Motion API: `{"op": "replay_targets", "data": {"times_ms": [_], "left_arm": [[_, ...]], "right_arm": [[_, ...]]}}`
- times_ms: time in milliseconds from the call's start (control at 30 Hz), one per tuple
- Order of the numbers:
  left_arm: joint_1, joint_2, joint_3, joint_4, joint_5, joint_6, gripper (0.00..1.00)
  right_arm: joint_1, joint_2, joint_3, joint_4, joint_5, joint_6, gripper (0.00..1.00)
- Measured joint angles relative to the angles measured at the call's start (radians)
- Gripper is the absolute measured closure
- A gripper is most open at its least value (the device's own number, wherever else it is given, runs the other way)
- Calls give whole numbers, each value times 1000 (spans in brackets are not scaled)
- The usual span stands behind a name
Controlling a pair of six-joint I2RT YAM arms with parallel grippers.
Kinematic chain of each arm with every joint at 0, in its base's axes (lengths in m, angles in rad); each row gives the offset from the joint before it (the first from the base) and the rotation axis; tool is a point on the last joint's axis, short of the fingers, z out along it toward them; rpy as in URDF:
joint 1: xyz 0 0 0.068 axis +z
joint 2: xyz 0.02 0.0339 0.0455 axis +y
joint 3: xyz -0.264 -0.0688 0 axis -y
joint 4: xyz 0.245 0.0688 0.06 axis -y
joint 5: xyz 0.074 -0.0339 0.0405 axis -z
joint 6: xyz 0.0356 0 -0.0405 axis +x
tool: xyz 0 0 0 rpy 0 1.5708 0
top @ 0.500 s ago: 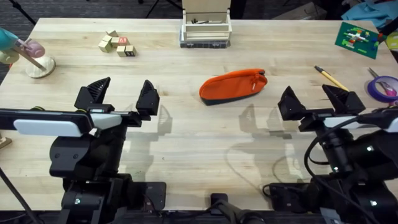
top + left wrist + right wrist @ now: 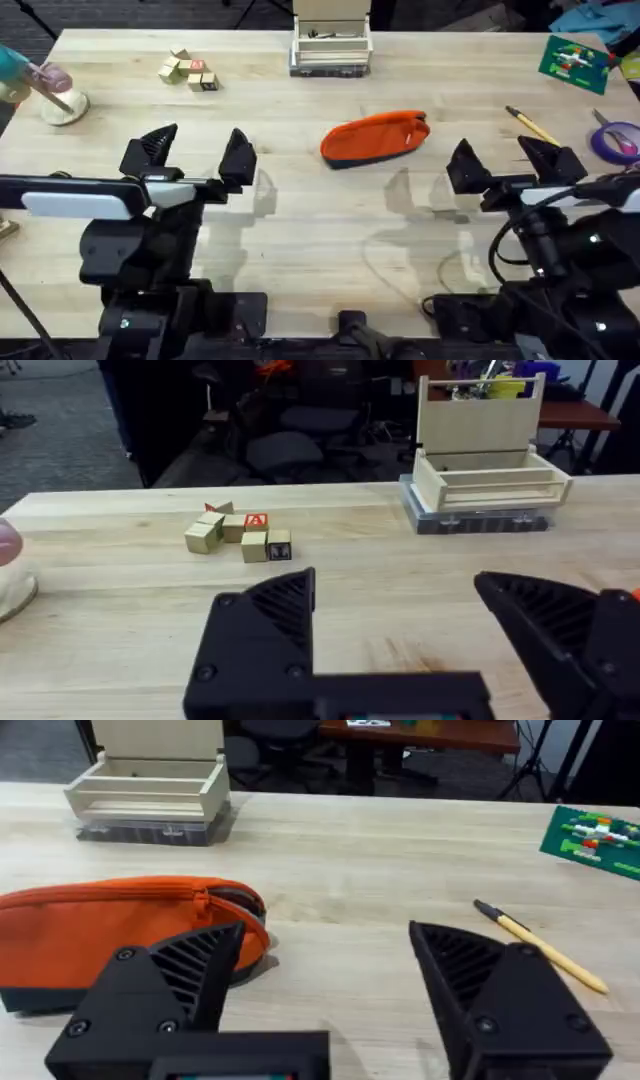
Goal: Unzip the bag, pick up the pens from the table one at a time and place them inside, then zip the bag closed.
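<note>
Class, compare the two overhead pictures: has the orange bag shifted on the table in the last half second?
No. The orange bag lies in the same spot below the wooden tray at the table's far edge, the gap between them unchanged.

— What sits at the far edge?
— A pale wooden tray box (image 2: 331, 45), with small wooden blocks (image 2: 189, 70) to its left.
— And at the right?
— A green card (image 2: 573, 59) and a purple tape ring (image 2: 614, 140).
</note>
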Motion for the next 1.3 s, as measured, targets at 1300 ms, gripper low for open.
{"op": "replay_targets", "data": {"times_ms": [1300], "left_arm": [[0, 598, 970, -828, 98, -41, 7]], "right_arm": [[1, 413, 867, -790, -79, 36, 4]]}}
